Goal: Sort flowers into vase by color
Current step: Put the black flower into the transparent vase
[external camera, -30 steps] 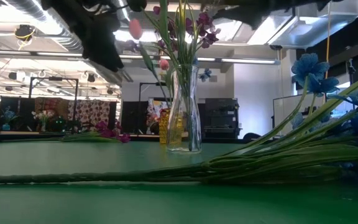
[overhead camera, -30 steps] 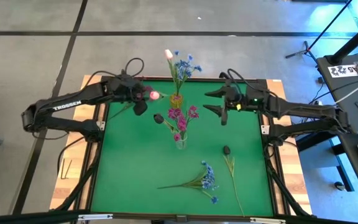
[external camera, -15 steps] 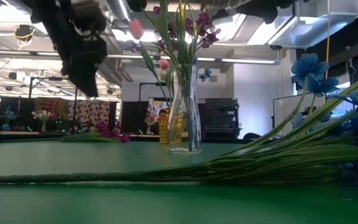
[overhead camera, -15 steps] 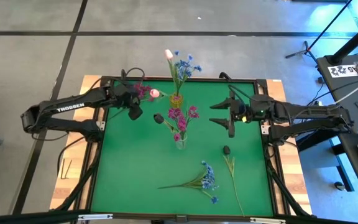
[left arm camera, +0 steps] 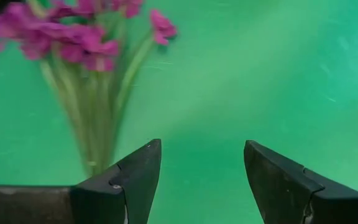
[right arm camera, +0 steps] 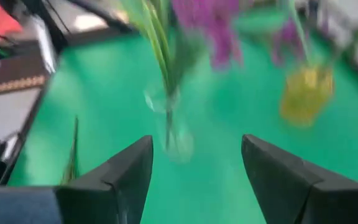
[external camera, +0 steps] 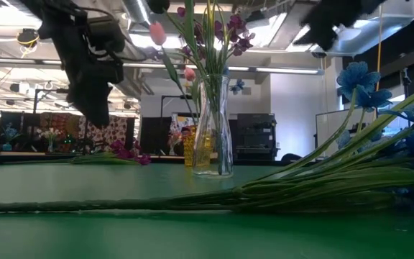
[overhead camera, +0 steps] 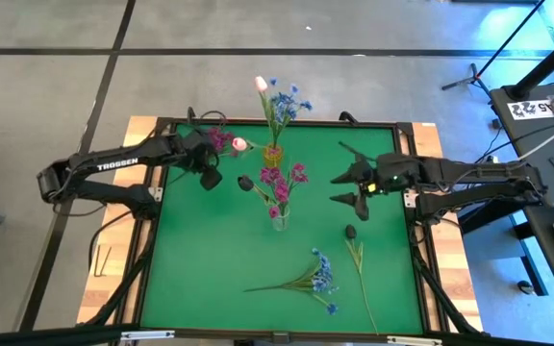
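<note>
A clear vase (overhead camera: 279,220) in mid-table holds magenta flowers (overhead camera: 282,181) and a dark bud (overhead camera: 245,183) leaning out. Behind it, a yellow vase (overhead camera: 273,154) holds blue blossoms (overhead camera: 287,101), a pink tulip and a pink bud. A magenta cluster (left arm camera: 73,37) lies flat on the mat at the far left. My left gripper (overhead camera: 210,174) hovers open just over its stems (left arm camera: 95,118). My right gripper (overhead camera: 351,188) hangs open to the right of the vases, above the mat. A blue spray (overhead camera: 317,277) and a dark-bud stem (overhead camera: 357,258) lie near the front.
The green mat (overhead camera: 210,259) has a raised dark frame (overhead camera: 154,231) around it. In the low view the blue spray's stems (external camera: 192,201) stretch across the near table. Bare mat lies at the near left and between the vases and my right gripper.
My left gripper has drawn away from the pink bud at the yellow vase, moving toward the table's left and down over the magenta cluster. My right gripper has moved toward the near edge and a little right. The flowers have stayed in place.
</note>
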Controlling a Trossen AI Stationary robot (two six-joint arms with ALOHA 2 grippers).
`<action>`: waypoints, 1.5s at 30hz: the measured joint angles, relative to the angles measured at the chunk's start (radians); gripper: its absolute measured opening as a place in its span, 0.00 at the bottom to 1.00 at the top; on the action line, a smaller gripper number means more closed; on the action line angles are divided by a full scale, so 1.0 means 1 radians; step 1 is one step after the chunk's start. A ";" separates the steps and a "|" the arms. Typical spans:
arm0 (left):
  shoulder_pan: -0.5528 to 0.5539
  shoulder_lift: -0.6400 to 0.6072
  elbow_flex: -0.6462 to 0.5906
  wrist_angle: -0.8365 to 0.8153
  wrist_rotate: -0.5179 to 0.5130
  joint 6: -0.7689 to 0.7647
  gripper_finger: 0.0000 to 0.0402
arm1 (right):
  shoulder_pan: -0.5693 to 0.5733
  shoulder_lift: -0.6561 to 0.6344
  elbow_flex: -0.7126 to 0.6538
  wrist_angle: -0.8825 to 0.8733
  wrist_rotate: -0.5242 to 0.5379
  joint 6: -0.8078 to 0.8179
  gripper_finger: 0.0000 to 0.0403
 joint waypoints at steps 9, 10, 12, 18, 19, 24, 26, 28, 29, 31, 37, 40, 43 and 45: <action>-0.114 0.000 0.000 0.026 0.009 -0.053 0.56 | 0.129 0.028 0.000 -0.330 0.114 0.473 0.60; -0.125 0.000 0.000 0.033 0.009 -0.055 0.56 | 0.150 0.035 0.002 -0.342 0.114 0.516 0.60; -0.149 -0.008 0.000 0.048 0.008 -0.068 0.56 | 0.206 0.059 0.002 -0.374 0.112 0.590 0.60; -0.220 -0.044 0.000 0.084 -0.061 -0.110 0.56 | 0.406 0.162 0.002 -0.393 0.107 0.822 0.60; -0.232 -0.050 0.000 0.083 -0.076 -0.123 0.56 | 0.441 0.187 0.002 -0.393 0.113 0.860 0.60; -0.312 -0.094 0.000 0.081 -0.144 -0.200 0.56 | 0.572 0.312 0.001 -0.415 0.151 1.054 0.60; -0.355 -0.115 0.000 0.082 -0.182 -0.223 0.56 | 0.605 0.363 0.001 -0.423 0.155 1.118 0.60; -0.400 -0.139 0.000 0.081 -0.226 -0.244 0.56 | 0.630 0.410 0.001 -0.418 0.156 1.172 0.60; -0.422 -0.151 0.000 0.081 -0.249 -0.257 0.56 | 0.639 0.431 0.001 -0.417 0.154 1.197 0.60; -0.464 -0.174 0.000 0.083 -0.287 -0.284 0.56 | 0.653 0.470 0.001 -0.417 0.143 1.250 0.60; -0.567 -0.197 0.000 0.119 -0.352 -0.317 0.56 | 0.668 0.555 0.000 -0.402 0.090 1.365 0.60; -0.605 -0.197 0.000 0.138 -0.381 -0.318 0.56 | 0.675 0.583 0.000 -0.350 0.078 1.393 0.60; -0.633 -0.197 0.000 0.152 -0.390 -0.324 0.56 | 0.675 0.614 0.000 -0.278 0.078 1.408 0.60; -0.650 -0.197 0.000 0.159 -0.404 -0.333 0.56 | 0.675 0.637 0.000 -0.253 0.069 1.408 0.60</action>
